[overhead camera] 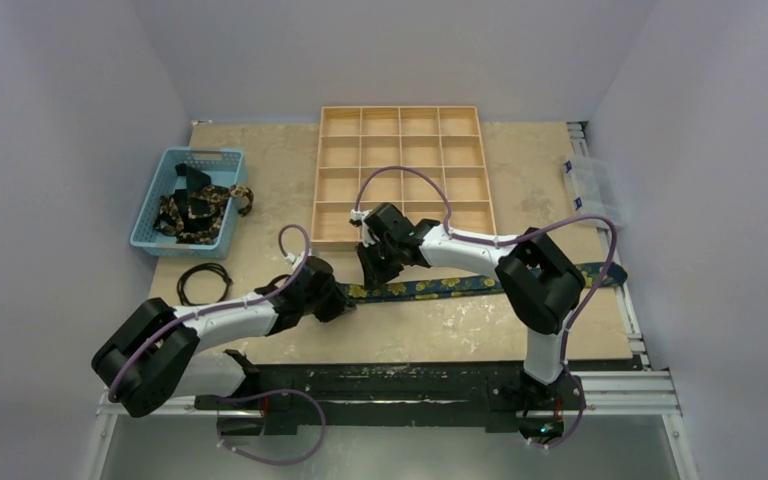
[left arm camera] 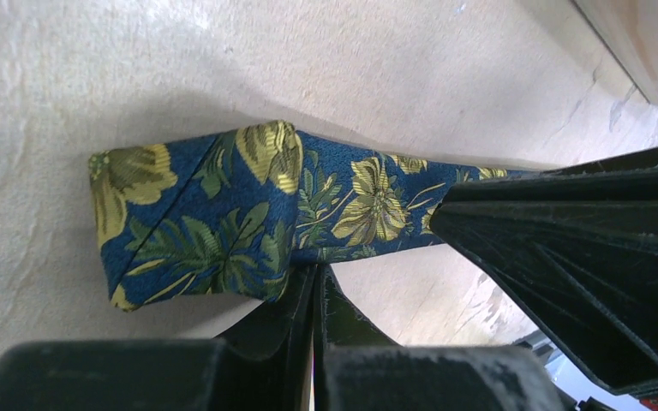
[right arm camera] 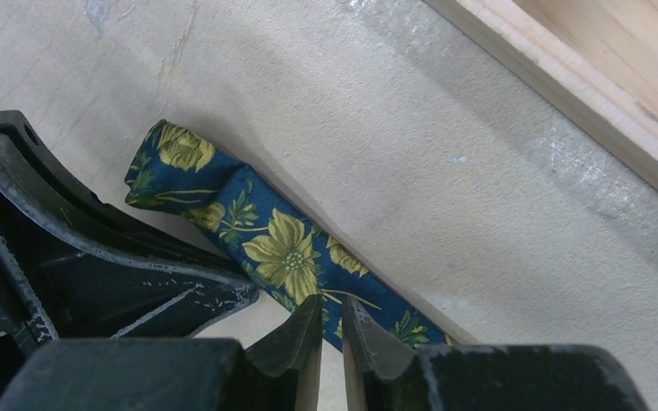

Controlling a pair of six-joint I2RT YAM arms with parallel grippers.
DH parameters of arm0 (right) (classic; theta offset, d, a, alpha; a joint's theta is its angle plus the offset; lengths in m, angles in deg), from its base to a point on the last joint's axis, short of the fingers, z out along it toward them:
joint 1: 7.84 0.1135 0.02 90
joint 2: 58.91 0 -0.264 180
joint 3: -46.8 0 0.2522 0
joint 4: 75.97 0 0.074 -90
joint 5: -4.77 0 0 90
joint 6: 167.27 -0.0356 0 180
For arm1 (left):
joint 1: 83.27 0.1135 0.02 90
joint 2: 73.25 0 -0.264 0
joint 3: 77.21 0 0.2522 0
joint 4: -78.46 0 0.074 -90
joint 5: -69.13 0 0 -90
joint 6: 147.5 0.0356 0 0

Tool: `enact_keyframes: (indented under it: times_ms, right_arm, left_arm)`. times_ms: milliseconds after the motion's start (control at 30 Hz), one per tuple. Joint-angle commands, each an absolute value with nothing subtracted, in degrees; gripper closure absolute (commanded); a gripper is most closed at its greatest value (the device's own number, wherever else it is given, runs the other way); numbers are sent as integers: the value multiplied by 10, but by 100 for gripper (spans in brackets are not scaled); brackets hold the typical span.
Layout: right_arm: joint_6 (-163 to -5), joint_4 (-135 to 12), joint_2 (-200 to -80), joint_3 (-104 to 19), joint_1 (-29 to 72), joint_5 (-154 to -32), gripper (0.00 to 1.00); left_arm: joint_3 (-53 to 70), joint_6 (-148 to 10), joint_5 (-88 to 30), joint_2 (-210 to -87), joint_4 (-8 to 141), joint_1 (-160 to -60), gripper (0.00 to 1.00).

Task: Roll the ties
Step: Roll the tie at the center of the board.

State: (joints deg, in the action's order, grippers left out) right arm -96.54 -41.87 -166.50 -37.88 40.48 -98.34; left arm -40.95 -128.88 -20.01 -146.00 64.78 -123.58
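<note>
One navy tie [overhead camera: 460,284] with a yellow-gold floral print lies stretched across the table in front of the wooden tray [overhead camera: 332,175]. Its left end is folded over on itself [left arm camera: 197,214]. My left gripper [overhead camera: 335,300] is shut, its tips [left arm camera: 319,270] pinching the lower edge of the folded end. My right gripper [overhead camera: 375,270] sits just to the right of it, nearly shut, its tips [right arm camera: 332,301] on the edge of the same tie [right arm camera: 283,248]. The end looks slightly raised off the table. More ties [overhead camera: 195,210] lie bunched in a blue basket [overhead camera: 150,215].
A thin black cable loop [overhead camera: 205,283] lies on the table behind my left arm. A clear plastic item [overhead camera: 590,185] sits at the right table edge. The tray's wooden rim [right arm camera: 583,111] is close behind the grippers.
</note>
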Motion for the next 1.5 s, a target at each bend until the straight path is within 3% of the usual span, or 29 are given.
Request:
enact_keyframes:
  times_ms: [0, 333, 633, 1133, 1267, 1400, 1467]
  right_arm:
    - [-956, -423, -1656, -406, 406, -993, 86]
    - [-954, -402, -1683, -452, 406, -871, 85]
    - [-929, -408, -1725, -445, 415, -916, 88]
    - [-908, -389, -1674, -446, 421, -941, 88]
    - [-915, -366, -1621, -448, 402, -923, 78]
    - [-992, -387, -1522, -398, 327, -959, 69]
    - [-1029, -384, -1469, -380, 297, -949, 64]
  left_arm:
    - [-418, -1280, -132, -1466, 629, -1234, 100]
    - [-431, -1290, -125, -1448, 614, -1230, 100]
    - [-418, -1295, -135, -1475, 618, -1230, 100]
    - [-410, -1285, -139, -1470, 614, -1230, 100]
    - [-354, -1175, -166, -1423, 563, -1235, 81]
    - [-241, -952, -194, -1393, 457, -1271, 56]
    - [-179, -840, -205, -1406, 418, -1283, 53]
